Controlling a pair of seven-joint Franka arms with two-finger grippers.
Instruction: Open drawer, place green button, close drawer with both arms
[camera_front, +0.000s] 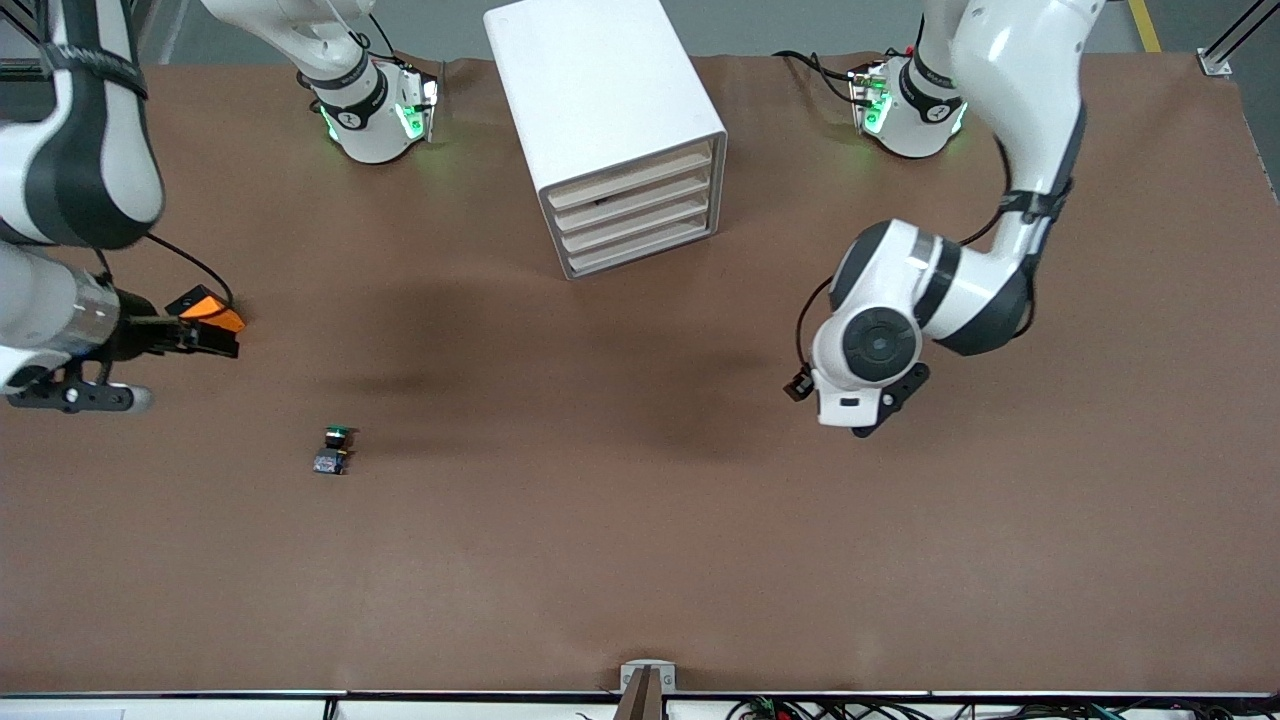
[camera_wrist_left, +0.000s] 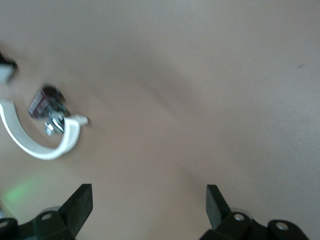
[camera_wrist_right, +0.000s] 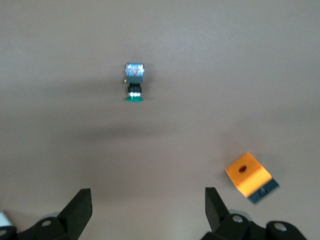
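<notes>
Risks first. The button (camera_front: 334, 450) was tiny, lay on its side and had a round cap, so a pinch that landed off-centre would likely have rolled or flicked it away. The orange block (camera_front: 213, 315) sat close to the right tool's path, beside the right arm's end of the worktop (camera_front: 640, 560), and could have been bumped or grabbed by mistake. All drawers of the cabinet (camera_front: 610, 125) looked shut and showed only thin flat fronts with narrow gaps, no clear handle; fingers might have slipped off, or a pull might have dragged the light cabinet instead, since nothing seemed to hold it down.

The button lay on the bare worktop, nearer to the front camera than the orange block and well apart from the cabinet.

Right tool (camera_wrist_right: 147, 210) hung over the worktop beside the block, fingers spread, holding nothing. Left tool (camera_wrist_left: 149, 207) hung over bare worktop toward the left arm's end, fingers spread and empty too; that arm was moving.

Materials: worktop matte brown, sheet-like, smooth. Cabinet white, boxy, rounded edges, pale drawer fronts. Button had a glossy green cap on a dark body with metallic bits. Block was an orange plastic cube with a round dark hole.
</notes>
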